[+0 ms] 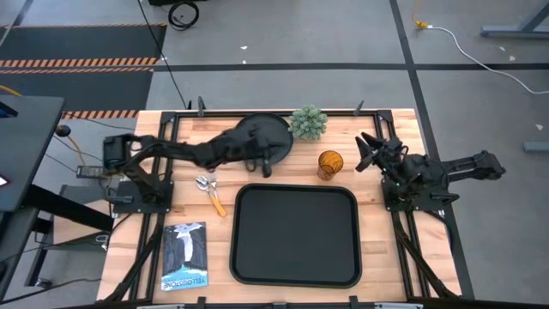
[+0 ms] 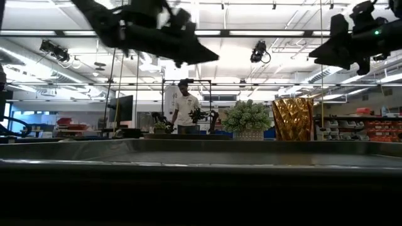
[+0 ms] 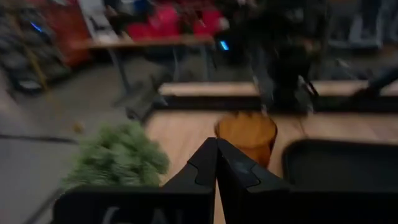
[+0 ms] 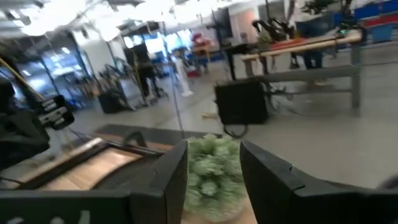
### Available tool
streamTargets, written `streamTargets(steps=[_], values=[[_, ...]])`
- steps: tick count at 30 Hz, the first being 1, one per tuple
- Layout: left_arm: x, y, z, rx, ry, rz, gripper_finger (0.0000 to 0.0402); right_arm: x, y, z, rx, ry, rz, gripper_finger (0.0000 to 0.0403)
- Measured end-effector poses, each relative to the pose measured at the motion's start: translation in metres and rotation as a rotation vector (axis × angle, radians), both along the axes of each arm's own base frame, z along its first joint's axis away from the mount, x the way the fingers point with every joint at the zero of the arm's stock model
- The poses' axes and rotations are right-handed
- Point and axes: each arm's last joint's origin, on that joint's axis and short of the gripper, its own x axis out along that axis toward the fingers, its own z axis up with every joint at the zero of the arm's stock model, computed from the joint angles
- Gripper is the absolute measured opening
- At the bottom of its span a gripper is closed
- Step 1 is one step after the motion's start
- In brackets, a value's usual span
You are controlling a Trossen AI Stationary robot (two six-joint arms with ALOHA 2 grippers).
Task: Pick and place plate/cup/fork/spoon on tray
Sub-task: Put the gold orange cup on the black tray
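The round black plate (image 1: 266,129) lies flat on the table at the far side, partly under my left arm. My left gripper (image 1: 273,161) is shut and empty. It hovers high above the plate's near-right edge and points toward the amber cup (image 1: 330,163); the left wrist view shows its fingers (image 3: 216,155) and the cup (image 3: 245,134) ahead. The cup stands upright just beyond the big black tray (image 1: 296,236). The fork and spoon (image 1: 210,193) lie together left of the tray. My right gripper (image 1: 364,153) is open and empty, right of the cup and raised (image 4: 213,180).
A small green plant in a pot (image 1: 307,123) stands right of the plate, at the far edge. A printed booklet (image 1: 184,256) lies at the near left. A person (image 2: 185,107) stands far back in the room.
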Motion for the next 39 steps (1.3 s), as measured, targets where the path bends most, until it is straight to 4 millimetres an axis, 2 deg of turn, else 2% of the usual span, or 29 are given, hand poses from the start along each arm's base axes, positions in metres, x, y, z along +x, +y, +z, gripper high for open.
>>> streamTargets(steps=[6,12,18,24,31,39], values=[[0.040,0.018,0.001,-0.034,0.181,-0.056,0.0011,-0.004,-0.006,0.008,0.099,0.134,-0.050,0.0153],[0.067,0.024,0.007,-0.065,0.288,-0.179,0.0011,-0.008,-0.012,-0.001,0.280,0.213,-0.041,0.0153],[0.082,0.025,0.010,-0.053,0.343,-0.216,0.0011,-0.004,-0.017,-0.013,0.427,0.296,-0.005,0.0153],[0.095,0.015,0.013,-0.040,0.347,-0.246,0.0011,0.001,-0.021,-0.018,0.508,0.287,-0.019,0.0153],[0.119,0.008,0.023,-0.003,0.376,-0.287,0.0011,0.006,-0.026,-0.021,0.528,0.299,-0.068,0.0153],[0.135,0.010,0.021,-0.015,0.434,-0.295,0.0011,0.012,-0.028,-0.024,0.547,0.332,-0.046,0.0153]])
